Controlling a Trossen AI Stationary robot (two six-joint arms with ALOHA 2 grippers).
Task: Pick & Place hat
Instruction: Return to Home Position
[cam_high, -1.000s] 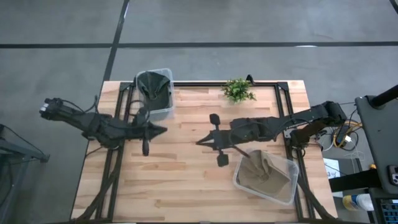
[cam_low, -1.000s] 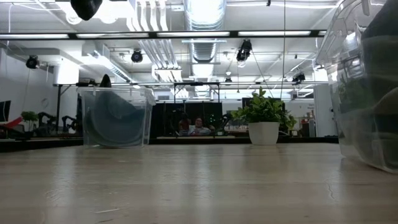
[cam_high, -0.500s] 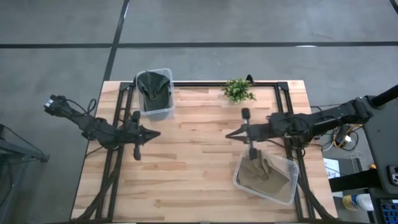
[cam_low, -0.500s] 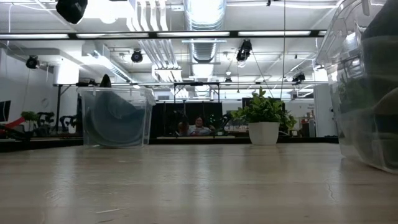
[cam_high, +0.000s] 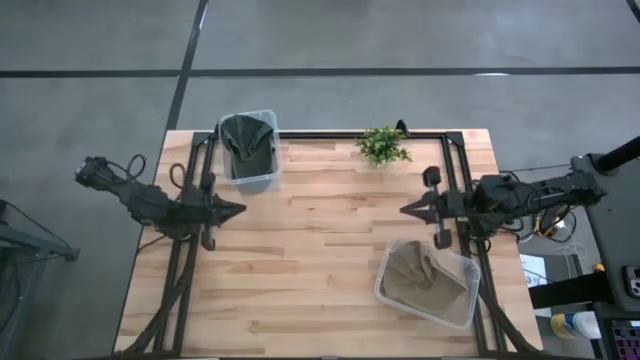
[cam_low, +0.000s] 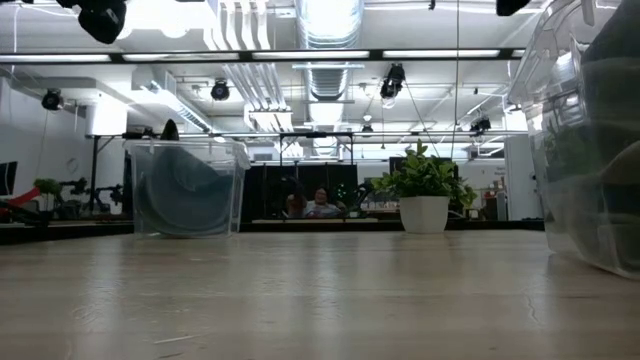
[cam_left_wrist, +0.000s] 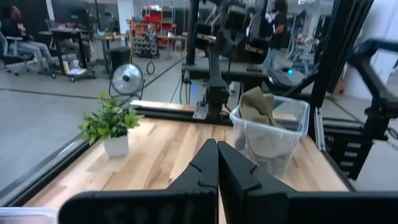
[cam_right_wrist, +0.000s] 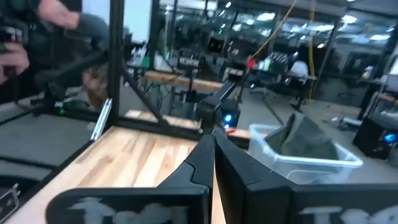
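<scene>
The left gripper (cam_high: 233, 210) hangs over the left part of the surface (cam_high: 310, 260), at middle left of the high view, pointing toward the centre. Its wrist view shows the fingers (cam_left_wrist: 202, 168) pressed together with nothing between them. The right gripper (cam_high: 407, 210) mirrors it at middle right, by the surface's right-hand rail, pointing inward, its fingers (cam_right_wrist: 202, 162) likewise closed on nothing. The two grippers are well apart. Above and just right of the left gripper, in the upper left of the surface, stands the top bin (cam_high: 247, 113), clear plastic, with the black cap (cam_high: 248, 140) inside. It looks like more than one cap, but the dark folds run together. Below the right gripper, in the lower right of the frame, the bottom bin (cam_high: 473, 295) sits askew to the surface's edges and holds the brown cap (cam_high: 415, 275), crumpled. A small potted plant (cam_high: 383, 145) stands at the surface's upper edge, right of centre.
</scene>
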